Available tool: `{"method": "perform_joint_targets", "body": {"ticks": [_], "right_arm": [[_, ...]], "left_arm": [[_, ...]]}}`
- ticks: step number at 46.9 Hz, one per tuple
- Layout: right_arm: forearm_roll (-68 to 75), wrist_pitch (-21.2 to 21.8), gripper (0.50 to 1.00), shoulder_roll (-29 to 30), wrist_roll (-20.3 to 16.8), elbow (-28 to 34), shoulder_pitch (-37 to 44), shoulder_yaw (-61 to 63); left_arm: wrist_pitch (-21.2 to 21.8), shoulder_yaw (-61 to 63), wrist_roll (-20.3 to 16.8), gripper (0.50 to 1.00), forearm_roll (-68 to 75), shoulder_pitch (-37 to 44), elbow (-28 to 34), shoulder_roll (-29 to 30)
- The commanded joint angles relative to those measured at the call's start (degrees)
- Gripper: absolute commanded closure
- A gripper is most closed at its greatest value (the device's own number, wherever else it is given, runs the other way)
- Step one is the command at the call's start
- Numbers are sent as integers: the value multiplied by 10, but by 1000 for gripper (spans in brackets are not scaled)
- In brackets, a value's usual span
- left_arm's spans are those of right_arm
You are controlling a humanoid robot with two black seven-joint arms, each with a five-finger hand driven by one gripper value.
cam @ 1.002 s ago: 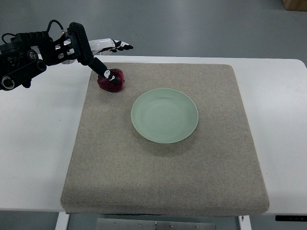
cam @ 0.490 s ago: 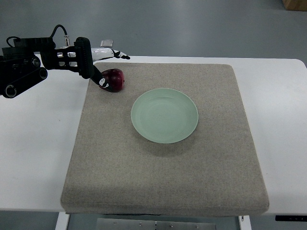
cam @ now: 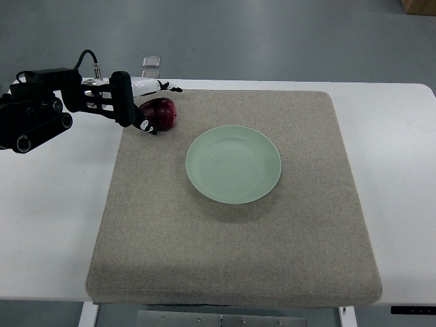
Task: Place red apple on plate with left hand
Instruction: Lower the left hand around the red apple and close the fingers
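At far-left corner of the grey mat (cam: 231, 252), red apple (cam: 162, 112) sits on the fabric, not on the plate (cam: 234, 164); plate lies near, to its right & a bit nearer the camera, apart from it. Left hand (cam: 136, 109) comes in from left edge, black fingers (cam: 142, 124) held open at apple's near-left side, not yet closed on it, w/ white fingers behind. Mat lies on white desk (cam: 48, 204).
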Motion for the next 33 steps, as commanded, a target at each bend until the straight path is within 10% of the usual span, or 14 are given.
{"method": "perform_joint_targets", "body": {"ticks": [1, 17, 27, 33], "right_arm": [[0, 0, 536, 0, 0, 0, 0, 0], [0, 0, 536, 0, 0, 0, 0, 1], [0, 0, 536, 0, 0, 0, 0, 0], [0, 0, 536, 0, 0, 0, 0, 0]], "left_arm": [[1, 1, 0, 578, 1, 2, 1, -6], [9, 1, -1, 645, -5, 15, 28, -25], [10, 1, -1, 900, -5, 15, 28, -27], [10, -2, -3, 928, -5, 10, 27, -29]]}}
